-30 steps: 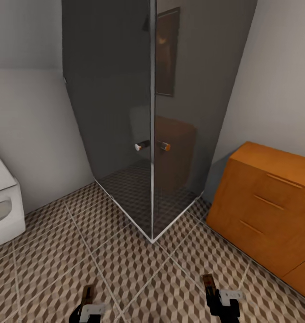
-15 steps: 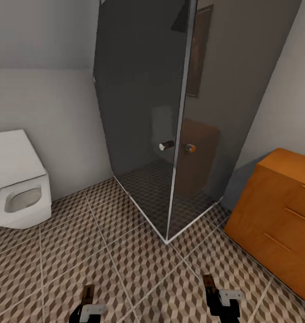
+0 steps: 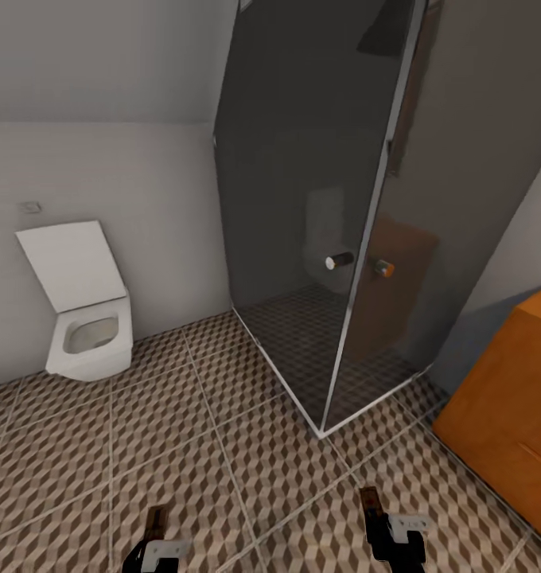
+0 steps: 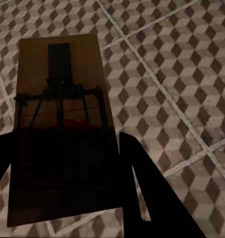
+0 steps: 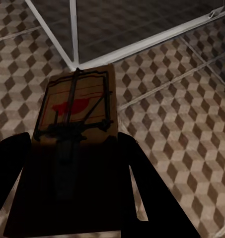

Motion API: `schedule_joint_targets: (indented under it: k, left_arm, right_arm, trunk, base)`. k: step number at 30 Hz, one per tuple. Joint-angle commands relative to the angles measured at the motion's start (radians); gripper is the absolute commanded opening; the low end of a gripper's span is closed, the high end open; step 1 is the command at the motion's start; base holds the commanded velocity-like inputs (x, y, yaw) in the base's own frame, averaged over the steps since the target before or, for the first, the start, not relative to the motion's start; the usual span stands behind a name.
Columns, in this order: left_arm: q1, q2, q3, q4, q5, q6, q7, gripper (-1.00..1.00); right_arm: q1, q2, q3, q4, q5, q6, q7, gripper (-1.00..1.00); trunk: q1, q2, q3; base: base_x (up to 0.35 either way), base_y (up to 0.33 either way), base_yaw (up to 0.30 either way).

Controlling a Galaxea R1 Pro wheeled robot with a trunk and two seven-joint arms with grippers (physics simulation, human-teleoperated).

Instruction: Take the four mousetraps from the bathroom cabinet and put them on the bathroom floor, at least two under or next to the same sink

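Observation:
Each gripper holds one mousetrap above the bathroom floor (image 3: 183, 454). In the head view my left gripper (image 3: 155, 533) is shut on a brown mousetrap (image 3: 154, 521) at the bottom left, and my right gripper (image 3: 374, 517) is shut on another mousetrap (image 3: 371, 503) at the bottom right. The left wrist view shows that mousetrap (image 4: 60, 124) flat between the dark fingers (image 4: 142, 188), wire parts and red mark visible. In the right wrist view the other mousetrap (image 5: 77, 114) sits between the fingers (image 5: 142, 188) over cube-patterned tiles (image 5: 182, 124). The orange-brown cabinet (image 3: 513, 398) stands at the right edge.
A dark smoked-glass shower enclosure (image 3: 334, 223) with a metal corner post and round knobs (image 3: 340, 260) stands ahead. A white toilet (image 3: 83, 310) with its lid up hangs on the grey wall at the left. Tiled floor lies open between toilet and shower.
The whole view has swung to the left: the toilet has come fully into sight, the shower and cabinet have slid right. Both grippers keep their places in the picture, still holding the traps.

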Motion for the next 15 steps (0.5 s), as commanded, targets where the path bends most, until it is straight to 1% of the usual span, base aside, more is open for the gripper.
schedule_joint_targets:
  k: [1, 15]
  left_arm:
    - [-0.002, -0.001, -0.008, 0.004, 0.000, -0.004, 0.008, -1.00]
    - [-0.002, -0.001, -0.008, 0.004, 0.000, -0.004, 0.008, -1.00]
  right_arm:
    - [0.000, -0.001, 0.006, 0.000, -0.002, -0.002, -0.006, -1.00]
    - [0.000, -0.001, 0.006, 0.000, -0.002, -0.003, -0.006, -1.00]
  trunk:
    - [0.000, 0.000, -0.001]
    - [0.000, 0.000, -0.001]
  base:
    - [0.000, 0.000, 0.287]
    - [0.000, 0.000, 0.287]
